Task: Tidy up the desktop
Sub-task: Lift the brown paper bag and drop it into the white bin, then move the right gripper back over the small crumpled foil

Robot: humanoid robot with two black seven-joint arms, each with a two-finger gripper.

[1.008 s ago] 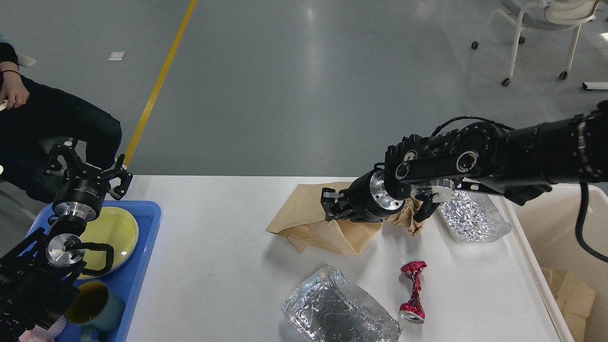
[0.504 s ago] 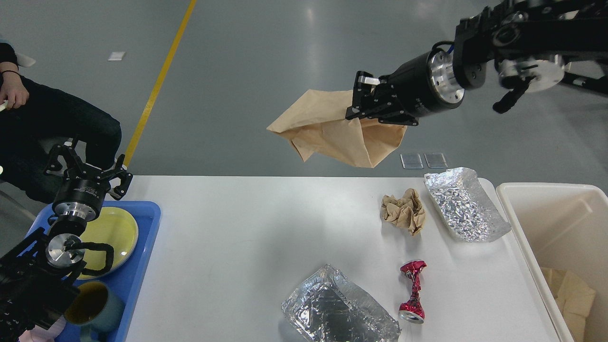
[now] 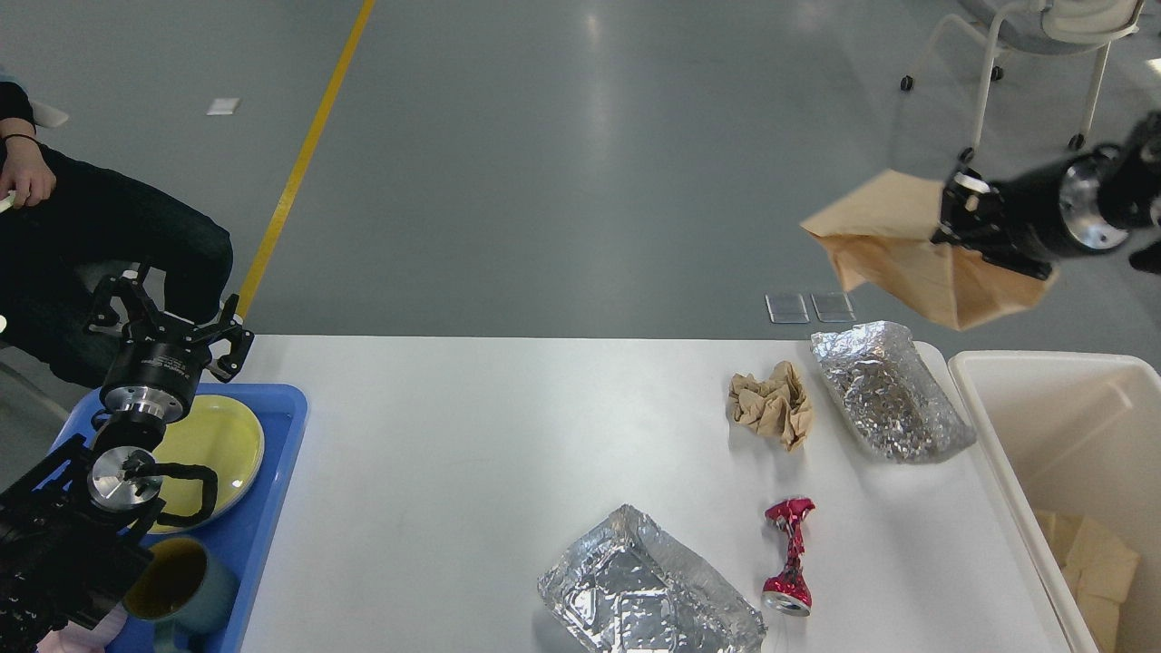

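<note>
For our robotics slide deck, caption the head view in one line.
Right gripper carries a crumpled brown paper bag toward the cream plastic bin, with foil and a crushed red can left on the white desktop.

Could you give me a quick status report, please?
Right gripper shut on brown paper bag, held beside cream bin. Left gripper open above blue tray. Desktop holds foil, crushed can, paper wad.

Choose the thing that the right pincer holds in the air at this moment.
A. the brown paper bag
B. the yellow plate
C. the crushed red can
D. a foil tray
A: the right pincer is shut on the brown paper bag, which hangs high in the air near the cream bin.
</note>
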